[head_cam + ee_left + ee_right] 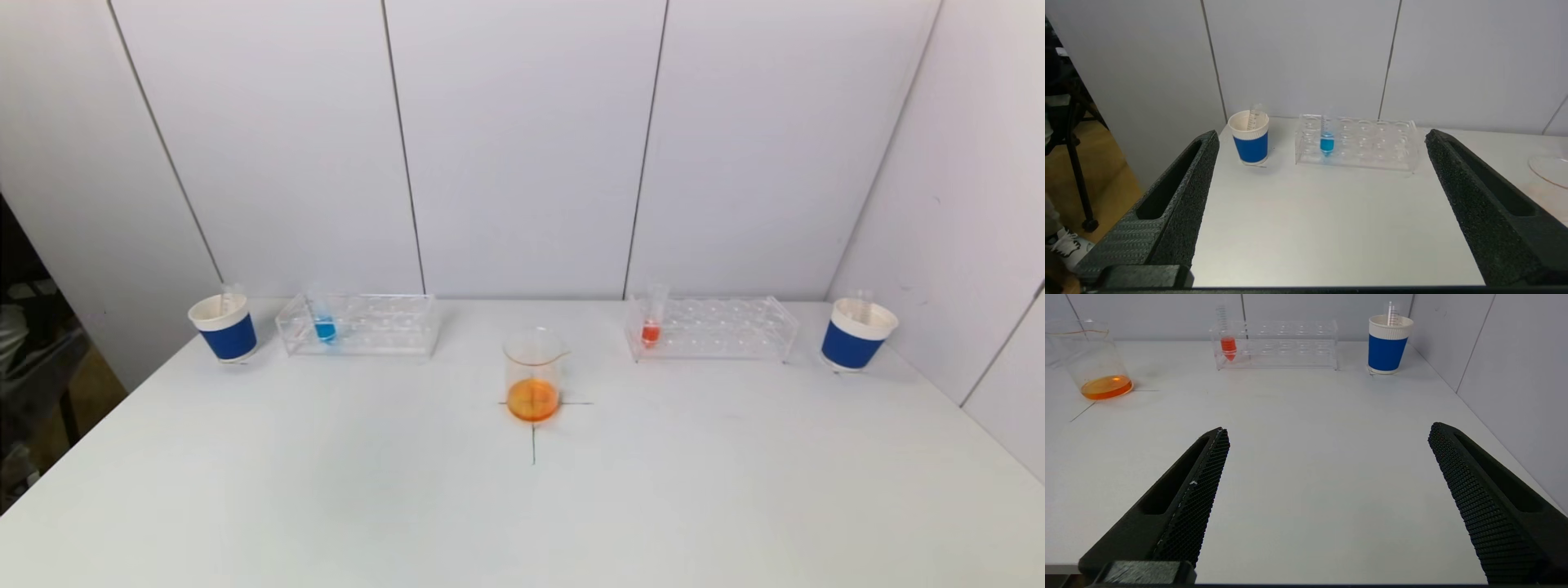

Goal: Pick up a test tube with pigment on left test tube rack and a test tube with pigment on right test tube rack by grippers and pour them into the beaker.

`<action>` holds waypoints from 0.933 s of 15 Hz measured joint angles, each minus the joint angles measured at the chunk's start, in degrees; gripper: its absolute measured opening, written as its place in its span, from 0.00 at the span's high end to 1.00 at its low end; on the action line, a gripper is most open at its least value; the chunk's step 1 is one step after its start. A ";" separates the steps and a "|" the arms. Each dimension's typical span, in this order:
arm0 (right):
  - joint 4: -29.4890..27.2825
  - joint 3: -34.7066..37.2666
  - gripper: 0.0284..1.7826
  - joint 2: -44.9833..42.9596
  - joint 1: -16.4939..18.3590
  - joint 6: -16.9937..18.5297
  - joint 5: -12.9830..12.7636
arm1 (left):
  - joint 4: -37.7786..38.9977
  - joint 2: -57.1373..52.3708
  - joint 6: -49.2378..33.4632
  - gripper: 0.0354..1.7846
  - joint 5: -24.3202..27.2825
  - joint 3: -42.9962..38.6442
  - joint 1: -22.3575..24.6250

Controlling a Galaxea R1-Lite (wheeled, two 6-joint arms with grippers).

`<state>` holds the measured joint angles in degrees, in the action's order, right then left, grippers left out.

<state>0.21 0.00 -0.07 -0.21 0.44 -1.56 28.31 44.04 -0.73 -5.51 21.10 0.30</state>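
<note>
A clear beaker (534, 374) with orange liquid stands at the table's middle on a drawn cross. The left clear rack (359, 325) holds a test tube with blue pigment (324, 327), also in the left wrist view (1327, 141). The right clear rack (710, 328) holds a test tube with red pigment (651, 328), also in the right wrist view (1228, 345). Neither arm shows in the head view. My left gripper (1321, 136) is open and empty, well short of the left rack. My right gripper (1327, 430) is open and empty, well short of the right rack.
A blue and white paper cup (224, 327) with a clear tube in it stands left of the left rack. Another such cup (856, 333) stands right of the right rack. White wall panels close the back and right side.
</note>
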 joint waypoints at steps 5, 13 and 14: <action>0.00 0.00 0.01 0.00 0.00 0.00 0.00 | -18.71 -20.41 0.11 0.01 0.56 -4.53 -0.06; -0.02 0.00 0.01 0.00 0.00 0.00 0.00 | -37.07 -42.67 0.16 0.01 0.50 -11.00 -0.17; 0.00 0.00 0.01 0.00 0.00 0.00 -0.01 | -37.06 -43.25 0.27 0.01 0.55 -12.04 -0.17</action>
<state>0.21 0.00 -0.07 -0.21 0.44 -1.57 -8.75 0.79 -0.46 -4.96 9.06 0.13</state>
